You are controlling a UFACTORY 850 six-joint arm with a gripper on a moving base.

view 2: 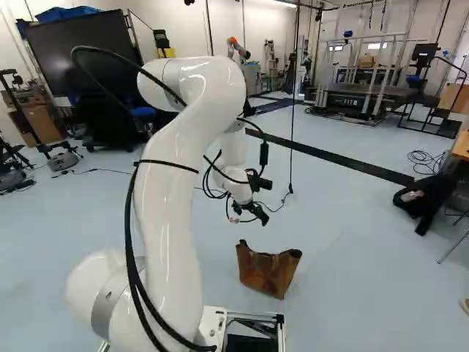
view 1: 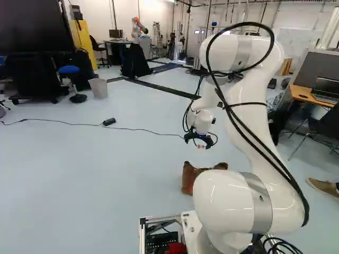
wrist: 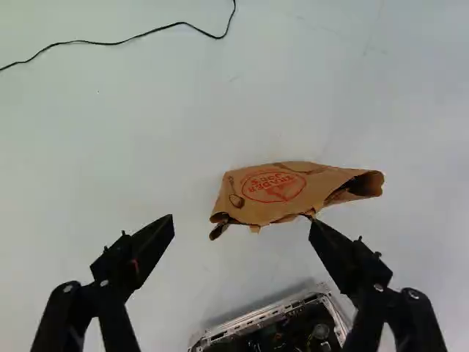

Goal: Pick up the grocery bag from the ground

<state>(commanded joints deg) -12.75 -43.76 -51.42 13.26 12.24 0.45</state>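
Jaws apart, above grocery bag (wrist: 272,192)

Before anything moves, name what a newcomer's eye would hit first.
Probably the big white arm, rising right of the middle in the left base view. Then the brown paper bag on the floor, ahead of the open hand in the wrist view. Last, the large dark screen at the right base view's upper left.

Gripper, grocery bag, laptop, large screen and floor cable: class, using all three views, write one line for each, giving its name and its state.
Gripper: open, empty
Grocery bag: on the floor, creased, ungripped
Laptop: open, on the desk
Large screen: dark
Floor cable: lying loose, curving
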